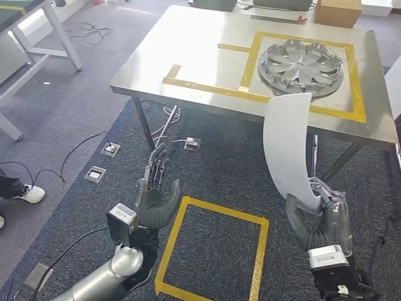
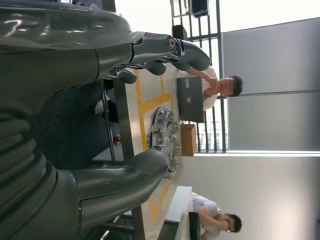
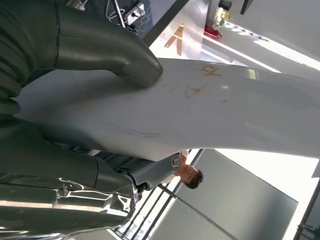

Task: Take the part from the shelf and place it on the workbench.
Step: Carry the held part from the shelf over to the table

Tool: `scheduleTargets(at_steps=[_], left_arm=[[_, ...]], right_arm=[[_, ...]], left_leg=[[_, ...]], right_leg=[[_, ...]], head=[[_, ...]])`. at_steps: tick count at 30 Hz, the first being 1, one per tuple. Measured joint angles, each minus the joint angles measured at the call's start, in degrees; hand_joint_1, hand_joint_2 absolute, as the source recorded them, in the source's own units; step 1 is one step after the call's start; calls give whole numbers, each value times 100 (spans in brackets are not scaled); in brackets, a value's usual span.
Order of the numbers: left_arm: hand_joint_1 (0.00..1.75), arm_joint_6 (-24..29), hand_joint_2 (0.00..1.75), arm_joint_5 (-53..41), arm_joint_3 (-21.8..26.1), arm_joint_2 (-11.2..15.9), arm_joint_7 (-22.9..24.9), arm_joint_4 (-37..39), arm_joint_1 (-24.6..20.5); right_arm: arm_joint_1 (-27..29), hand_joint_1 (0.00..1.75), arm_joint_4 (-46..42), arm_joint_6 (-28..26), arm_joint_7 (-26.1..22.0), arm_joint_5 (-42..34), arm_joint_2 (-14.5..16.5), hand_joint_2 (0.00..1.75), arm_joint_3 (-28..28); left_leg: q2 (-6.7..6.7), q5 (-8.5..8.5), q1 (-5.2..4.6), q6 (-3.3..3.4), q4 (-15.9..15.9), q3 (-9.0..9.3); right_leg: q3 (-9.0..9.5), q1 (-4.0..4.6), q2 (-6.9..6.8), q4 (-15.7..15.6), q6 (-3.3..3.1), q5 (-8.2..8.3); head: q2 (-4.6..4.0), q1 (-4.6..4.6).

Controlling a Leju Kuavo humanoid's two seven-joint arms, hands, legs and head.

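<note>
Nothing I can read for sure. The white part (image 3: 211, 115) in my right hand (image 1: 321, 219) carries faint orange-red scrawl near its middle, maybe handwritten characters, too smeared in the right wrist view to make out. A small pale sticker sits on the same part, its print too small. The cardboard box (image 1: 338, 11) on the far table shows no legible label.

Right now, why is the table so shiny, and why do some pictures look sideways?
In the head view, light glares off the metal workbench, whitening its far left part. The left wrist view is turned on its side, with bright windows behind the left hand. In the right wrist view, the white part held by the right hand looks huge and soft, being so close.
</note>
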Motion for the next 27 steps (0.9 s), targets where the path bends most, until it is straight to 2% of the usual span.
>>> scheduleTargets(at_steps=[1, 2, 4, 5, 6, 7, 10, 11, 12, 14, 15, 16, 17, 18, 19, 20, 21, 22, 25, 27], left_arm=[[0, 0, 175, -1, 0, 1, 0, 0, 4], [0, 0, 175, -1, 0, 1, 0, 0, 6], [0, -1, 175, -2, 0, 1, 1, 0, 6], [0, -1, 175, -3, 0, 2, 2, -1, 2], [0, -1, 175, -4, 0, 3, 4, -4, -3], [0, -1, 175, -5, 0, 5, 7, -7, -6], [0, 1, 175, -6, 0, 7, 13, -18, -16], [0, 2, 175, -6, 0, 8, 13, -22, -27], [0, 3, 175, -6, 0, 9, 13, -26, -39], [0, 5, 175, -5, 0, 9, 13, -28, -52], [0, 5, 175, -3, 0, 9, 13, -28, -49], [0, 7, 175, 1, 0, 8, 13, -28, -45], [0, 9, 175, 5, 0, 9, 13, -28, -42], [0, 11, 175, 9, 0, 11, 13, -28, -43], [0, 17, 175, 11, 0, 13, 12, -28, -46], [0, 25, 175, 14, 0, 18, 10, -28, -52], [0, 34, 175, 19, 0, 20, 5, -29, -61], [0, 45, 175, 23, 0, 21, 2, -30, -67], [0, 67, 175, 31, -1, 24, -4, -31, -72], [0, 77, 175, 30, 0, 25, -4, -31, -80]], right_arm=[[6, 175, 1, 3, 2, 0, 0, 175, 0], [8, 175, 1, 4, 4, 0, 0, 175, 0], [7, 175, 2, 7, 6, 0, 0, 175, -2], [6, 175, 0, 8, 5, 0, 0, 175, -3], [6, 175, -3, 9, 3, 0, 0, 175, -4], [8, 175, -7, 9, 2, 0, 0, 175, -5], [13, 175, -17, 9, -2, 0, 0, 175, -8], [11, 175, -20, 9, -3, 0, 1, 175, -10], [7, 175, -23, 9, -4, 0, 2, 175, -13], [9, 175, -25, 9, -1, 0, 2, 175, -17], [11, 175, -25, 8, 2, 0, 2, 175, -18], [13, 175, -24, 8, 5, 0, 2, 175, -18], [14, 175, -24, 6, 7, 0, 2, 175, -19], [15, 175, -24, 4, 8, 0, 2, 175, -19], [15, 175, -24, 2, 8, 0, 2, 175, -20], [15, 175, -24, 0, 7, 0, 2, 175, -22], [13, 175, -25, -1, 4, 0, 2, 175, -25], [13, 175, -25, -1, 3, 0, 2, 175, -27], [21, 175, -24, 8, 7, -28, 1, 175, -33], [9, 175, -24, 27, 11, -62, 0, 175, -43]], left_leg=[[0, -18, 12, -19, 3, 17], [-5, -42, 32, -48, 10, 42], [-18, -120, 82, -131, 46, 108], [-25, -165, 95, -181, 82, 124], [-33, -194, 97, -230, 115, 119], [-38, -209, 91, -272, 137, 101], [-35, -244, 100, -366, 173, 77], [-15, -308, 105, -391, 293, 24], [3, -417, 106, -410, 541, -106], [34, -700, 103, -422, 1357, -599], [34, -787, 100, -416, 1742, -868], [34, -774, 95, -400, 1963, -1059], [34, -638, 87, -370, 1951, -1133], [34, -400, 72, -326, 1702, -1080], [34, -117, 47, -270, 1294, -934], [40, 83, 16, -206, 897, -768], [45, 200, -19, -156, 568, -635], [49, 234, -48, -121, 367, -557], [45, 182, -59, -75, 186, -453], [41, 157, -27, -28, 133, -333]], right_leg=[[-127, -34, -2, 180, 30, 10], [-132, -66, -5, 111, 61, 145], [173, -123, -6, -627, 134, 612], [361, -129, 0, -1014, 159, 763], [490, -131, 7, -1270, 151, 828], [547, -119, 16, -1375, 124, 809], [558, -98, 32, -1379, -33, 749], [576, -101, 32, -1385, -79, 735], [599, -106, 27, -1395, -119, 721], [619, -89, 13, -1399, -172, 689], [628, -72, 9, -1399, -192, 672], [646, -54, 8, -1399, -209, 652], [677, -35, 12, -1399, -220, 628], [721, -17, 17, -1400, -225, 599], [769, -4, 22, -1402, -224, 566], [807, 8, 24, -1409, -217, 534], [827, 11, 27, -1417, -203, 509], [841, 8, 26, -1431, -177, 500], [872, -1, 14, -1415, -64, 510], [764, -4, 1, -1133, -21, 359]], head=[[0, -1], [-1, -1], [-1, 7], [-1, 31], [0, 47], [-1, 50], [0, 3], [0, -17], [1, -43], [0, -93], [0, -109], [-1, -121], [0, -133], [0, -147], [1, -161], [1, -159], [1, -150], [1, -143], [1, -142], [1, -108]])
